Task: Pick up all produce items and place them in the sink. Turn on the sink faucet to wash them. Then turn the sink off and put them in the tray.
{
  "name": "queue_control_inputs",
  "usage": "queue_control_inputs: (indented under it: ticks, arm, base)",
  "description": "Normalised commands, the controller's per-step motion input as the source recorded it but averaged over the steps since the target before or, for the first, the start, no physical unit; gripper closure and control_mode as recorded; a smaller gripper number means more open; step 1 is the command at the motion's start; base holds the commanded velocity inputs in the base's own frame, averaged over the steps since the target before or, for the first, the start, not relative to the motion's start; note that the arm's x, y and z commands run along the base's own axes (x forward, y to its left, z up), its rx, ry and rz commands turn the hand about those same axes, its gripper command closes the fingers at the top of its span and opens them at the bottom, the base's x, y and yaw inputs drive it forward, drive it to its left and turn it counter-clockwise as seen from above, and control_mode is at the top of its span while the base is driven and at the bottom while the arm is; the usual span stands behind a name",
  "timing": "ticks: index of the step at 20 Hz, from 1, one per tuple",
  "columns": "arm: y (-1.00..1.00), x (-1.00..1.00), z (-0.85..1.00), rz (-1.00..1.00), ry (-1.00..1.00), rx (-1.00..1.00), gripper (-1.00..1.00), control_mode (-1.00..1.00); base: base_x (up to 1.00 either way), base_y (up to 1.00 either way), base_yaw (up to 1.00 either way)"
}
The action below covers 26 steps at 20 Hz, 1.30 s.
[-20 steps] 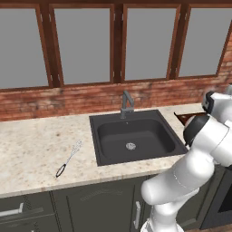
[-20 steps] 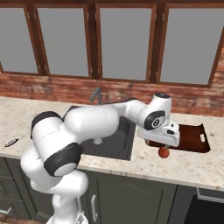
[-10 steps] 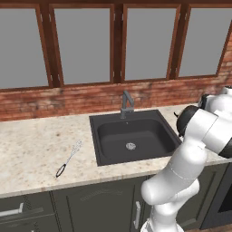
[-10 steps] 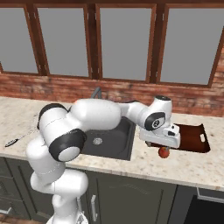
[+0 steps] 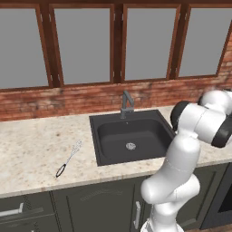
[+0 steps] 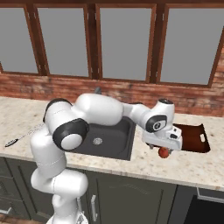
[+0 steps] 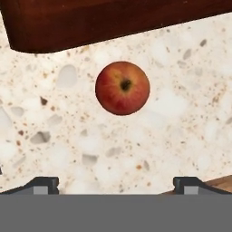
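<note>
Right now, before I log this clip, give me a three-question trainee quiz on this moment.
1. True or false: the apple already lies in the sink.
2. The gripper is: A open, B shut on the apple, C shut on nothing.
3. What lies on the counter left of the sink?

Key: 1 false, it sits on the counter beside the tray. 2 A. 3 the whisk.

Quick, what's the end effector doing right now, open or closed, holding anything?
End effector: open, holding nothing; it hangs above the apple on the counter.
</note>
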Motion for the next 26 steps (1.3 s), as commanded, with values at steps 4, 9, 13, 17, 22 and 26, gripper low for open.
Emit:
queue_control_inputs:
  ticks: [4,9,13,17,22,26]
  arm:
    - [-0.04,0.06,-0.12,0.0,0.0,0.0,-1.0,-1.0]
    - [0.0,0.06,-0.1,0.0,0.0,0.0,-1.0,-1.0]
    - [0.0,0.13,-0.12,0.0,0.0,0.0,-1.0,-1.0]
    - [0.0,0.16,-0.15,0.0,0.0,0.0,-1.0,-1.0]
    - [-0.07,0.22,-0.16,0.0,0.0,0.0,-1.0,-1.0]
    - [-0.12,0.24,-0.14,0.0,0.0,0.0,-1.0,-1.0]
  base:
    - [0.0,0.0,0.0]
    - [0.0,0.0,0.0]
    - [0.0,0.0,0.0]
    - [0.0,0.0,0.0]
    - [0.0,0.0,0.0]
    - [0.0,0.0,0.0]
